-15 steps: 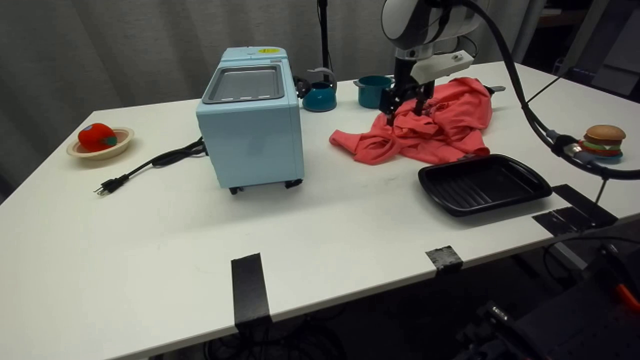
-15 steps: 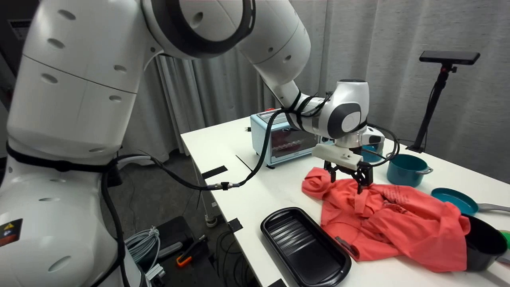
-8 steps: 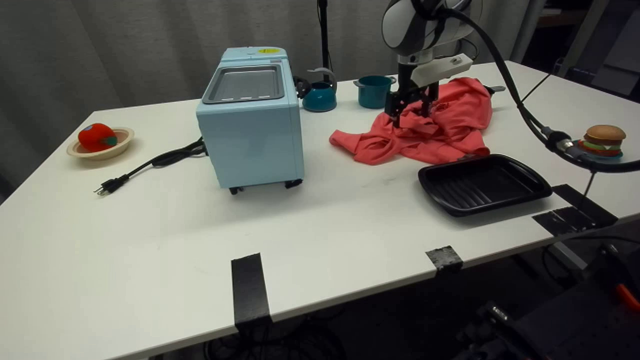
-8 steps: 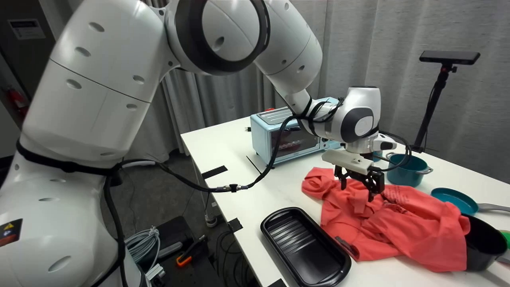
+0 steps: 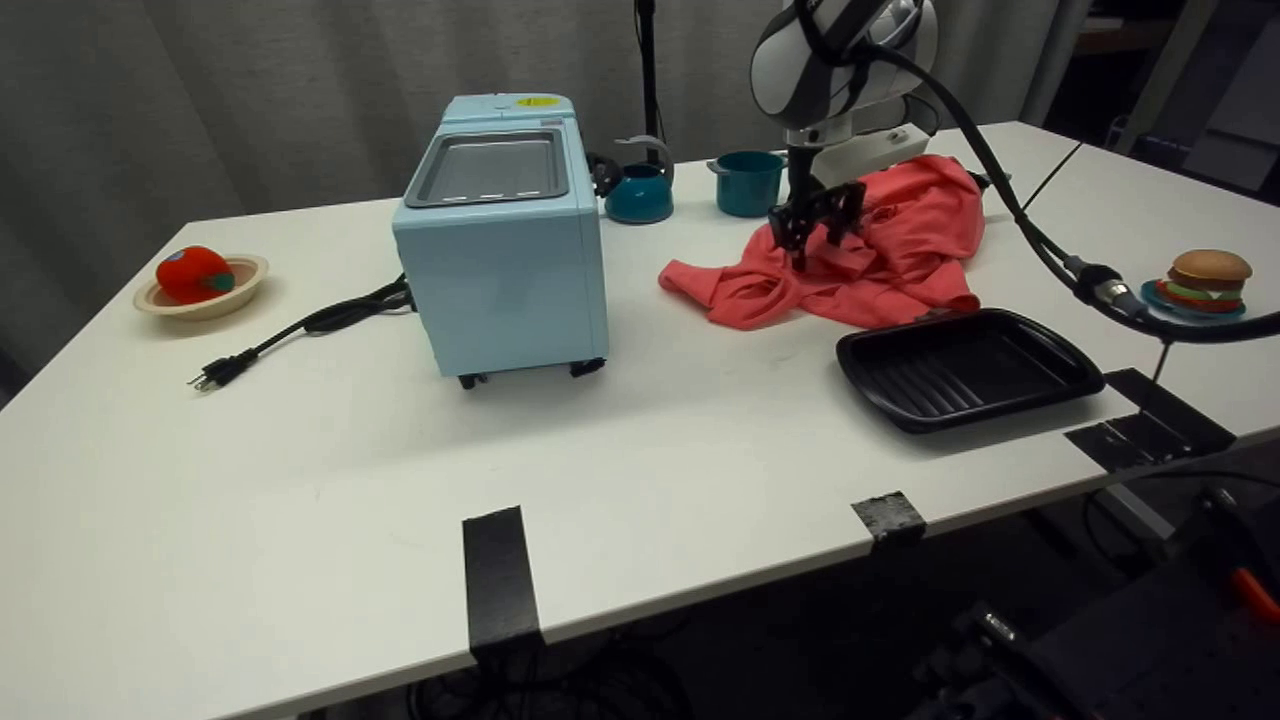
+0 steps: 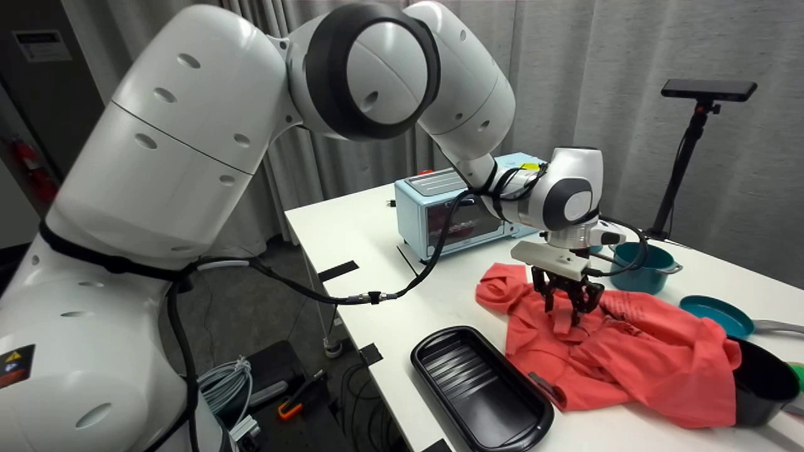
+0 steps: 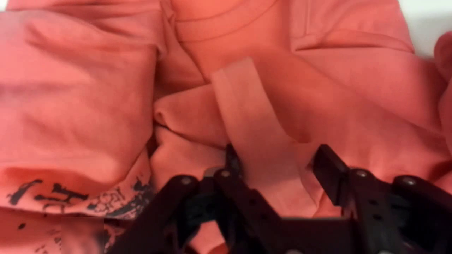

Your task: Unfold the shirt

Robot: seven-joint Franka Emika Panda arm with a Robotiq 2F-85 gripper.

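The coral-red shirt (image 5: 925,205) lies crumpled on the table in both exterior views, its cloth (image 6: 666,364) bunched in folds. Dark print and a curved collar seam show on the shirt (image 7: 81,106) in the wrist view. My gripper (image 7: 277,155) points down into the crumpled cloth with its jaws apart. A raised strip of the fabric (image 7: 250,113) runs between the two fingers; the left finger is at its edge, and a gap shows before the right one. In an exterior view the fingertips of the gripper (image 6: 562,315) reach the cloth.
A black tray (image 6: 483,395) sits close to the shirt. Behind it stand a teal pot (image 6: 647,267), a teal pan (image 6: 716,314) and a dark pot (image 6: 763,383). The light-blue toaster oven (image 5: 505,270) stands to one side. A toy burger (image 5: 1208,280) rests near the table's edge.
The arm has come down onto the shirt, after shifting slightly across it. The jaws have narrowed around the fabric strip. The shirt lies as it did.
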